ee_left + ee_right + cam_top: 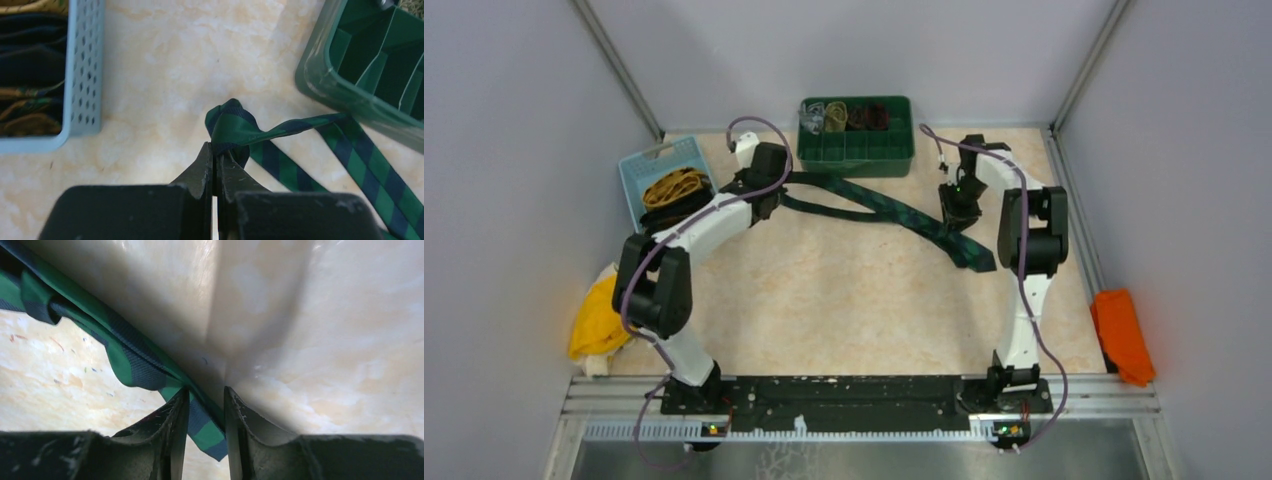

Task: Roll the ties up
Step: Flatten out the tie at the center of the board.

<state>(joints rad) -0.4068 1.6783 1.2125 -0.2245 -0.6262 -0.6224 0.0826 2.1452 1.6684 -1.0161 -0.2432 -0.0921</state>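
Closest in my left wrist view, the left gripper (215,149) has its black fingers (200,172) pressed together on a bunched fold of the long green and navy striped fabric necktie (240,129). From that pinch two lengths of the tie trail right over the beige marbled tabletop (165,60), past the near corner of the dark green plastic compartment tray (320,75). The pale blue perforated plastic basket (85,60) sits to the left, holding dark and mustard fabric.

On my right wrist view, the right gripper (205,390) stands narrowly parted, low over the table, with an edge of the tie running through the gap. I cannot tell whether either pad touches the cloth.

From above, the tie stretches diagonally from the left gripper (769,185), in front of the tray, across to the right gripper (955,222), and its wide pointed end lies flat just past it. A mustard-yellow tie (676,185) and a black tie (674,207) fill the basket. A broad plain yellow cloth (596,322) lies at the table's left edge, a broad plain orange cloth (1122,335) at its right edge
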